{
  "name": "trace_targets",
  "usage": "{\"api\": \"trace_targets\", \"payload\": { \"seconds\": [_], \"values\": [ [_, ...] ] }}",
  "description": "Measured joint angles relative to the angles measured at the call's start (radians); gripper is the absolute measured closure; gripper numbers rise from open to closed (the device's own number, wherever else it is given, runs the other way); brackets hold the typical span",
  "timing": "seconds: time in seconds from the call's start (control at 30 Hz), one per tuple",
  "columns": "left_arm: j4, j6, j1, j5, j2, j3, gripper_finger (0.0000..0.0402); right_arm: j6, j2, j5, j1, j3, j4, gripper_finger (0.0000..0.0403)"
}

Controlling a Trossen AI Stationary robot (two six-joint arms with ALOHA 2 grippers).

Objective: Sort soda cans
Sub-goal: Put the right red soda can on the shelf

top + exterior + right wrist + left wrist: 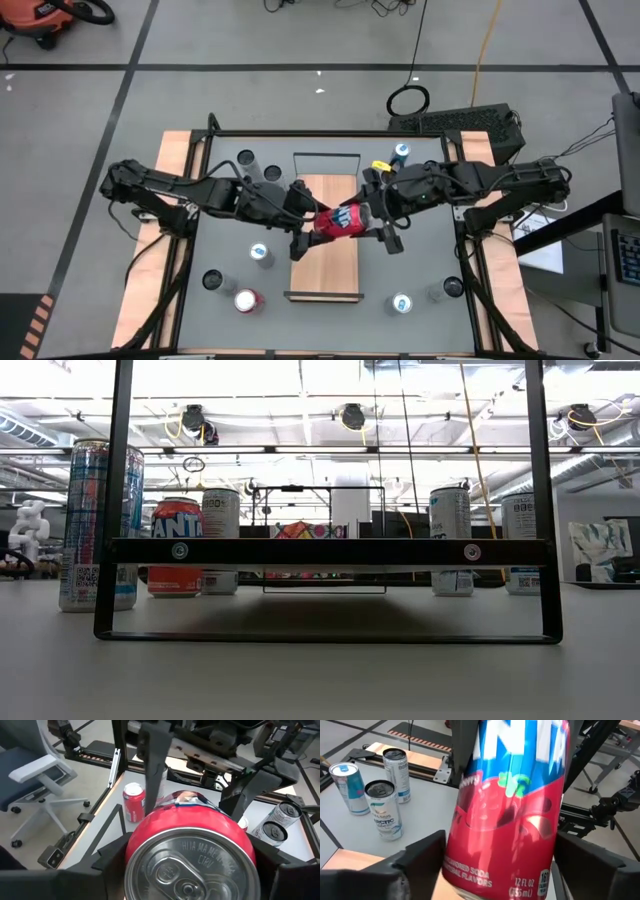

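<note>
High view: grey counter [210,225] with wooden strips down its left and right edges. Wooden board [325,262] at counter centre, running from the far edge toward the near (low-camera) edge, with a dark wire frame [325,157] at its far end.

Both dark arms reaching in from the left and right edges, meeting over the board.

Red can [340,222] with a blue band, lying on its side in the air above the board, between the two tools.
- Right tool [368,222]: pinching the red can, silver top facing its wrist camera, fingers [112,855] pressed against both sides.
- Left tool [316,228]: fingers [422,857] set either side of the can's body; cannot tell whether gripping or just clear of it.

Remaining soda cans upright on the counter:
- Two silver-grey cans [246,158] near the far left corner, close together.
- One blue can [402,152] near the far edge, right of the frame; small yellow object [381,166] just beside it.
- Pale-topped can [260,253] left of the board.
- Dark-topped can [212,280] and second red can [247,300] toward the near left corner.
- Pale-topped can [401,303] and dark-topped can [452,287] toward the near right corner.
</note>
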Motion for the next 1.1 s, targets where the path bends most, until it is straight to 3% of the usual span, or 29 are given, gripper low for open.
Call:
{"api": "trace_targets", "payload": {
  "seconds": [0.1,0.2,0.57,0.77,1.1],
  "values": [
    [-0.022,-0.017,0.001,0.015,0.000,0.000,0.0014,0.006,0.001,0.001,0.000,0.000,0.005,0.0144],
    [-0.026,-0.013,0.005,0.018,0.000,-0.001,0.0012,0.015,0.001,0.006,0.000,0.000,0.022,0.0144],
    [-0.031,-0.003,0.005,0.017,0.000,-0.001,0.0115,0.048,0.001,-0.007,0.000,0.001,0.018,0.0144],
    [-0.029,-0.005,0.005,0.017,0.000,-0.001,0.0109,0.049,0.001,-0.006,0.000,0.001,0.016,0.0136],
    [0.017,-0.018,0.004,0.019,0.000,-0.002,0.0099,0.162,-0.001,-0.002,0.002,0.002,0.021,0.0087]
  ]
}}
